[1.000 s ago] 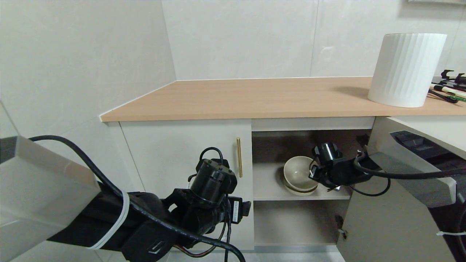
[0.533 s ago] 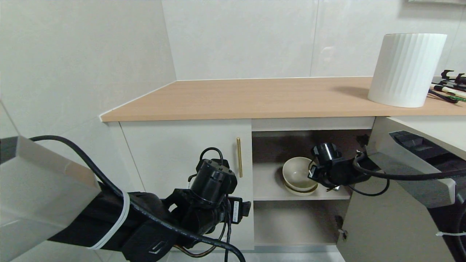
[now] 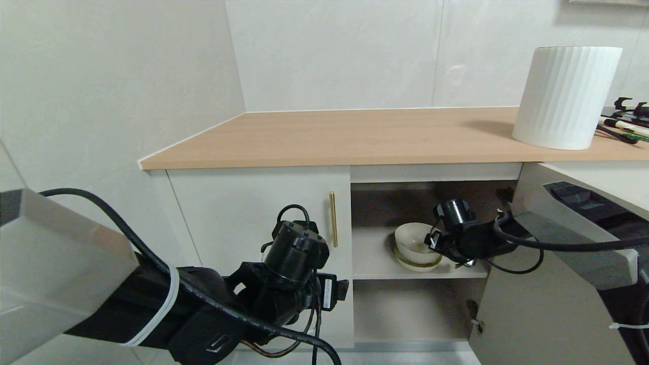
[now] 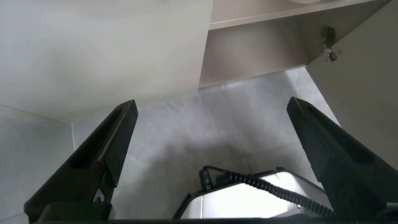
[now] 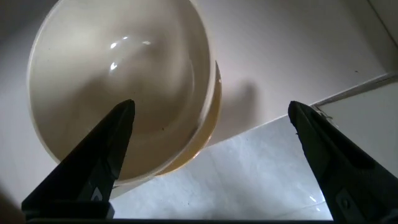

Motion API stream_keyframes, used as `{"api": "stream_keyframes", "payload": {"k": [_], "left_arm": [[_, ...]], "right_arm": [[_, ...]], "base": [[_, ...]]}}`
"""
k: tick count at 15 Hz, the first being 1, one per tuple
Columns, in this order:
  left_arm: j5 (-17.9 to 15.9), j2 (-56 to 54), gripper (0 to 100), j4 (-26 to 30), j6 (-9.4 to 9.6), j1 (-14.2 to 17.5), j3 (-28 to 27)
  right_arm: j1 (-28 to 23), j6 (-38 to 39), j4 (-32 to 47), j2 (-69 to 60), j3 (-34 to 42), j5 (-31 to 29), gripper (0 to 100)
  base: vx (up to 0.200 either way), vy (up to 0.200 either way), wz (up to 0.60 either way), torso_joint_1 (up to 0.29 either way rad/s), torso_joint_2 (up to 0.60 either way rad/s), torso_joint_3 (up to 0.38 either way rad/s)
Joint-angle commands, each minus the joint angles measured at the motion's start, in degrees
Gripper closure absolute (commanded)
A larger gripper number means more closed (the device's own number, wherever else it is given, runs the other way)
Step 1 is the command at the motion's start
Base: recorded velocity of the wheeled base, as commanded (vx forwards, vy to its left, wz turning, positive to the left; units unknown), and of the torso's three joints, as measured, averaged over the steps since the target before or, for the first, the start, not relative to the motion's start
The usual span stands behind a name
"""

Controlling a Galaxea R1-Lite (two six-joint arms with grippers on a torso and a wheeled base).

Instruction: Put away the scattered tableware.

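2 bowls sit on the shelf [image 3: 375,259] of the open cupboard, 1 inside the other. The top bowl [image 3: 413,242] [image 5: 118,93] is pale w/ its open side up. The bottom bowl [image 3: 418,264] [image 5: 210,121] peeks out under it & looks a bit more yellow. In the head view they are at 3 o'clock from the gold handle [image 3: 332,219] on the shut door [image 3: 258,218].

R pincer [image 3: 435,242] [image 5: 211,107] is inside the cupboard, at 3 o'clock from the bowls, just beside the top bowl's rim. Its 2 fingers [image 5: 99,162] are spread wide & hold nothing. Can't tell if it touches the bowl.

L pincer [image 4: 211,104] hangs low over the grey floor [image 4: 217,143], in front of the shut door, well apart from the bowls. It is spread wide too, w/ nothing in it.

The cupboard's R door [image 3: 537,314] stands open. On the wood counter [image 3: 355,134], at 1 o'clock from the bowls, stands a tall white ribbed pot [image 3: 565,96].
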Motion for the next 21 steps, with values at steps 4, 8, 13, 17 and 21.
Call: {"api": "stream_keyframes", "payload": {"k": [4,8,13,17,21], "left_arm": [[0.1,-12.79,0,0.32,1.54,3.9,1.84],[-0.34,-27.99,0,2.7,2.51,5.92,8.6],[-0.43,-33.79,0,3.84,-1.8,10.93,10.63],[-2.1,-38.45,0,5.68,1.19,10.93,12.82],[-2.01,-36.96,0,5.51,1.02,10.49,13.53]], "right_arm": [[4.12,-5.51,-0.17,-22.72,18.03,7.49,0],[6.14,-12.1,5.63,-49.17,31.92,10.56,0],[12.82,-16.32,10.29,-61.65,43.69,10.91,0],[14.22,-18.08,10.46,-66.31,47.47,7.93,0],[14.66,-18.08,10.38,-65.26,48.44,7.84,0]], "base": [[0.0,0.0,0.0,0.0,0.0,0.0],[0.0,0.0,0.0,0.0,0.0,0.0],[0.0,0.0,0.0,0.0,0.0,0.0],[0.0,0.0,0.0,0.0,0.0,0.0],[-0.05,0.0,0.0,0.001,0.0,0.002]]}}
